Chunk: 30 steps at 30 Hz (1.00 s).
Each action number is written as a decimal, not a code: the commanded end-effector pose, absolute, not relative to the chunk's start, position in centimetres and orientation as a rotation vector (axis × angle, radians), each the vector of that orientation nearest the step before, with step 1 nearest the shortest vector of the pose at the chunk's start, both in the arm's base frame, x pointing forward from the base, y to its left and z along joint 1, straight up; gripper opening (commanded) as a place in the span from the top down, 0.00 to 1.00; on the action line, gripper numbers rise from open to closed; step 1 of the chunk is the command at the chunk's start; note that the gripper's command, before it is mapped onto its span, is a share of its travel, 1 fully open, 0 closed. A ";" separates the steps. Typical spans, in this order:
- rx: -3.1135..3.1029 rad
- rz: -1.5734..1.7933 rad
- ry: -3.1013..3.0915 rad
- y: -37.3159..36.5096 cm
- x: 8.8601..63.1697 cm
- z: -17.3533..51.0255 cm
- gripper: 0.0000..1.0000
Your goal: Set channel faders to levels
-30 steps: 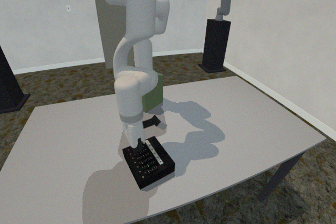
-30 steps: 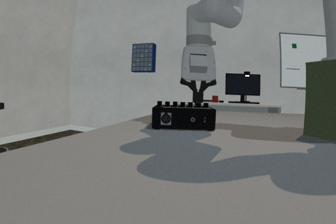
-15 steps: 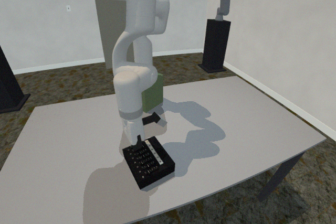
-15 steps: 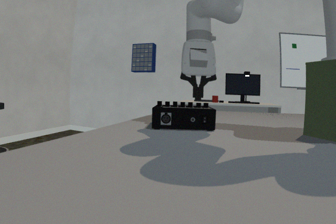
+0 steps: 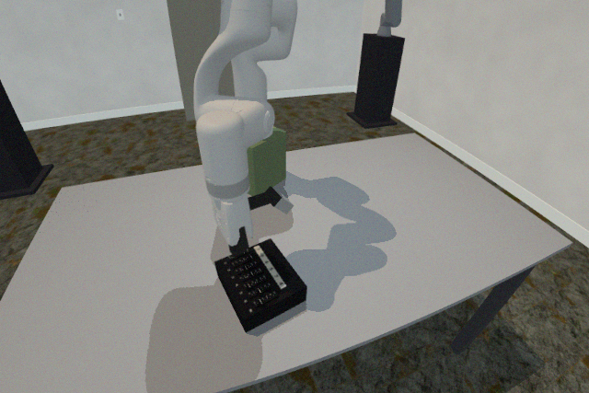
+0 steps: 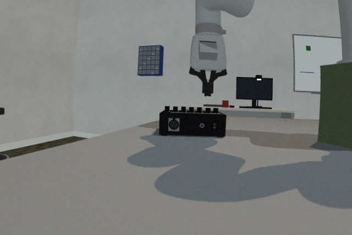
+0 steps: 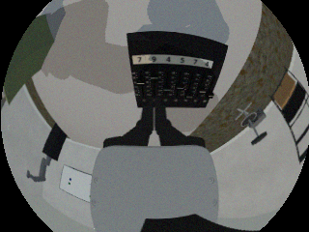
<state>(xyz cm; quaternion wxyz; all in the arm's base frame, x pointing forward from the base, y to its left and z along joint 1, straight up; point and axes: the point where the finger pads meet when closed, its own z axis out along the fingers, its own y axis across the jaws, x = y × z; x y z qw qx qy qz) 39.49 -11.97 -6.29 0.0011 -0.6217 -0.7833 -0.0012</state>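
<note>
A pale grey table (image 5: 428,198) carries a black lighting desk (image 5: 281,295), standing flat near its front edge. A green block (image 5: 267,165) at the arm's foot also rests on it.

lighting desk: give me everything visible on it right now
The lighting desk is a low black box standing flat on the table. A row of small black fader caps sticks up along its top, beside a pale tape strip with the digits 7 9 4 5 7 4. The side facing the exterior camera carries a round socket and smaller fittings. The shut gripper hangs above, not touching.
</note>
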 end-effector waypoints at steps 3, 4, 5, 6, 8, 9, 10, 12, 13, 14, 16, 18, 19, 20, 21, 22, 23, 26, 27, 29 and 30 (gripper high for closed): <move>-1.954 -0.006 -2.462 -12.0 39.6 -6.2 1.00; -1.954 -0.006 -2.462 -12.0 39.6 -6.2 1.00; -1.954 -0.006 -2.462 -12.0 39.6 -6.2 1.00; -1.954 -0.006 -2.462 -12.0 39.6 -6.2 1.00; -1.954 -0.006 -2.462 -12.0 39.7 -6.2 1.00; -1.955 -0.007 -2.461 -12.2 40.2 -6.2 1.00; -1.955 -0.007 -2.461 -12.2 40.2 -6.2 1.00; -1.955 -0.008 -2.461 -12.4 41.2 -6.2 1.00; -1.955 -0.009 -2.460 -12.8 42.5 -6.3 1.00; -1.955 -0.009 -2.461 -13.2 43.9 -6.4 1.00; -1.954 -0.007 -2.462 -13.8 46.1 -6.5 1.00; -1.954 -0.006 -2.462 -13.9 46.6 -6.5 1.00; -1.954 -0.006 -2.462 -13.9 46.6 -6.5 1.00; -1.954 -0.006 -2.462 -13.9 46.6 -6.5 1.00; -1.954 -0.006 -2.462 -13.9 46.6 -6.5 1.00; -1.954 -0.006 -2.462 -13.9 46.6 -6.5 1.00; -1.954 -0.006 -2.462 -13.9 46.6 -6.5 1.00; -1.954 -0.006 -2.462 -13.9 46.6 -6.5 1.00; -1.954 -0.006 -2.462 -13.9 46.6 -6.5 1.00; -1.954 -0.006 -2.462 -13.9 46.6 -6.5 1.00; -1.954 -0.006 -2.462 -13.9 46.6 -6.5 1.00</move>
